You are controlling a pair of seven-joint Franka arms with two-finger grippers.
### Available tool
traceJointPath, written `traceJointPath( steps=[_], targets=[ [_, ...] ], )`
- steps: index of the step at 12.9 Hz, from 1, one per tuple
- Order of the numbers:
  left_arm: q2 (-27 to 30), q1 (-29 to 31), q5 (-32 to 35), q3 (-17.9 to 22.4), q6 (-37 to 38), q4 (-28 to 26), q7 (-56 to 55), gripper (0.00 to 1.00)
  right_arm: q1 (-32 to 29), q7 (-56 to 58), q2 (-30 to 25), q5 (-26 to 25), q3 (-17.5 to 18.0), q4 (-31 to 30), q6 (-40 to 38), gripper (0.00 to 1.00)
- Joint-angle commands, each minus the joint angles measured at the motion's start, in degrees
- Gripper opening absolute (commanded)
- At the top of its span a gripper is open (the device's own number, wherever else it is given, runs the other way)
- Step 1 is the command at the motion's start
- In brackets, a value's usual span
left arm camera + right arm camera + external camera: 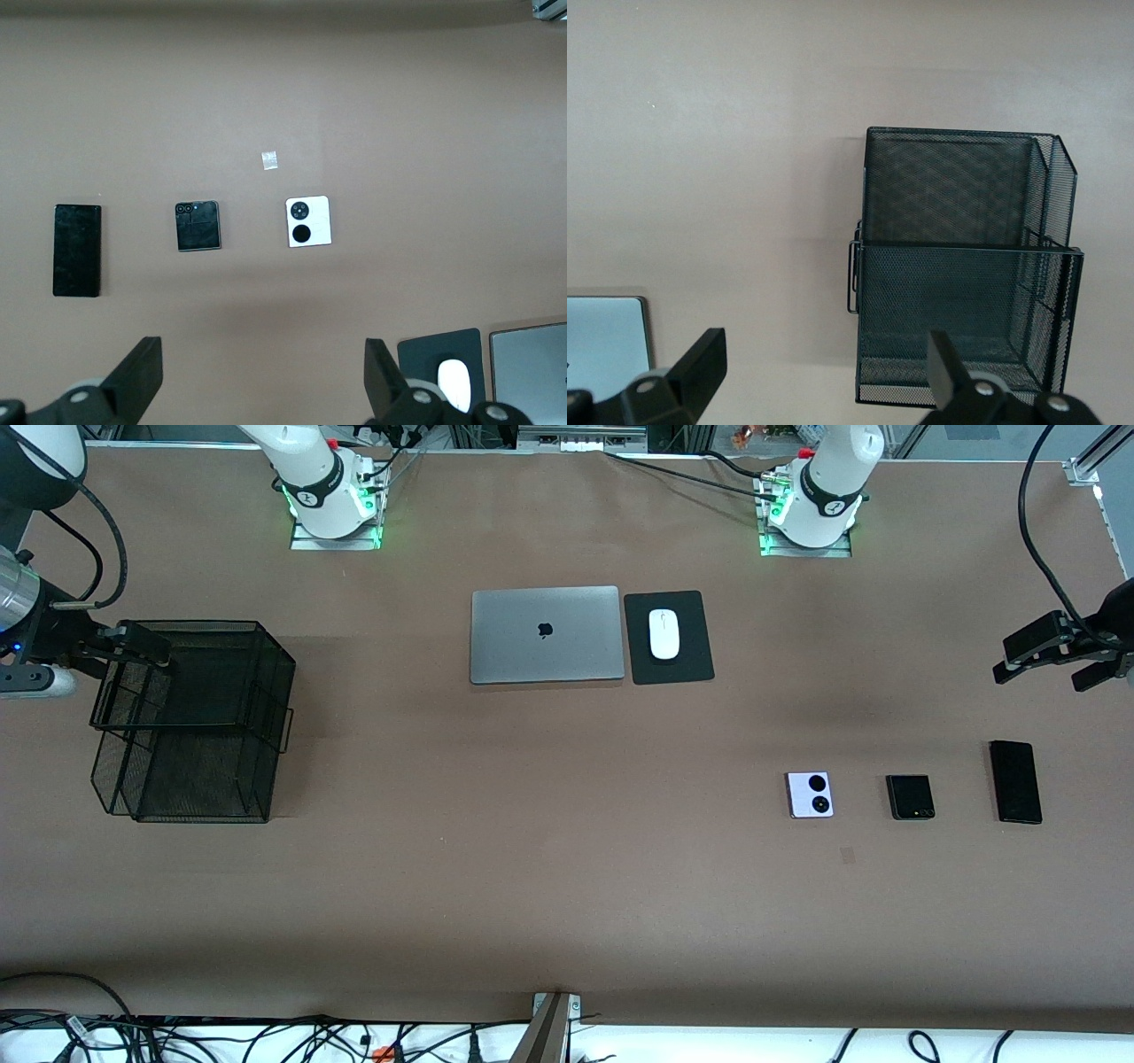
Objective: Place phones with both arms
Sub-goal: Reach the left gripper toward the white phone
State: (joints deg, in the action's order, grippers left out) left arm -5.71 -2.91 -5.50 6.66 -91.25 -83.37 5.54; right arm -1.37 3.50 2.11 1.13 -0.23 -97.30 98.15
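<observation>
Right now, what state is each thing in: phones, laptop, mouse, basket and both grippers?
White-lilac phone: flat on the table, untouched.
Small black phone: flat on the table beside it, untouched.
Long black phone: flat on the table, toward the left arm's end.
Laptop: lid closed.
Mouse: resting on its black pad.
Mesh basket: empty.
Left gripper: open, holding nothing.
Right gripper: open, over the basket.

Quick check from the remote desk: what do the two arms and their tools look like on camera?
Both arms are glossy white with black joint bands, on bases lit green. The right arm and the left arm trail black cables. The left tool and the right tool are black, with two flat wedge-shaped fingers.
</observation>
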Motion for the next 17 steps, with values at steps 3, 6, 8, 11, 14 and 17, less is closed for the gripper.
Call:
traceJointPath(
  steps=[3,6,8,11,14,17],
  targets=[
    [-0.1,0.1,2.2,-0.3,0.2,1.0,-0.5,1.0,-0.2,0.5,0.5,-0.3,-0.1,0.7,-0.7,1.0],
    [-0.1,0.0,2.3,-0.5,0.1,1.0,-0.5,1.0,-0.3,0.6,0.6,-0.3,-0.1,0.7,-0.7,1.0],
    [-0.2,0.0,2.3,-0.5,0.1,0.9,-0.5,1.0,-0.3,0.5,0.6,-0.3,-0.1,0.7,-0.8,1.0],
    [-0.4,-0.2,2.2,-0.5,0.1,0.8,-0.8,1.0,-0.3,0.6,0.5,-0.3,-0.1,0.7,-0.8,1.0],
    [-1.9,-0.3,2.1,-0.5,-0.2,1.1,-0.3,1.0,-0.4,0.6,0.5,-0.3,-0.1,0.7,-0.8,1.0],
    [-3.2,-0.8,1.9,-0.5,-0.2,1.0,-0.2,1.0,-0.4,0.6,0.6,-0.3,-0.2,0.7,-0.8,1.0]
  ],
)
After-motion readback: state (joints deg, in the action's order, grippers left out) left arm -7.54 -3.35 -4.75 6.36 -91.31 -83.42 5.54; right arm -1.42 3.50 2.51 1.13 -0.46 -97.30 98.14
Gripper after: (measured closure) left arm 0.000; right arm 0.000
